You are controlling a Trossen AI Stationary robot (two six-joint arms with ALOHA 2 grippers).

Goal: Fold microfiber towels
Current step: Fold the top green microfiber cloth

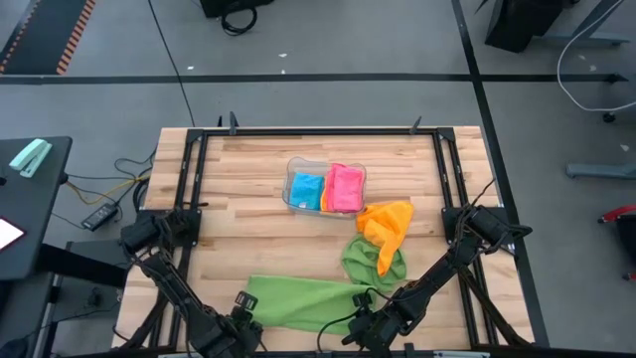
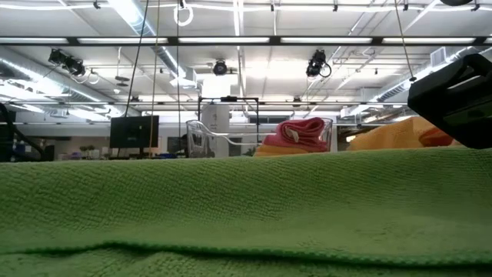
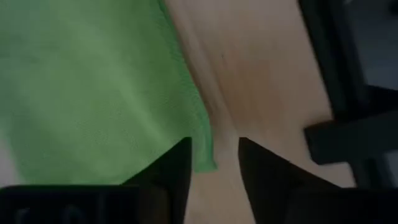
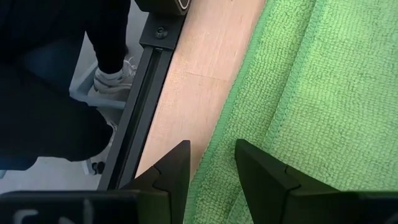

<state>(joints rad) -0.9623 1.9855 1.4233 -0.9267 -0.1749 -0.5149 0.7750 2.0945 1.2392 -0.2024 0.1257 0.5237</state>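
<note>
Lying flat along the near edge of the light wooden desk (image 1: 238, 249): a long green microfiber towel (image 1: 303, 301). Hovering at its two ends, left end effector (image 3: 213, 163) and right end effector (image 4: 212, 163), fingers narrowly parted, gripping nothing.

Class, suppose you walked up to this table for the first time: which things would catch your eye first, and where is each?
A long green towel lies flat along the table's near edge, with the left claw and right claw at its two ends. Behind it a second green towel lies crumpled under an orange towel. At mid-table a clear tray holds a blue towel and a pink towel.
</note>
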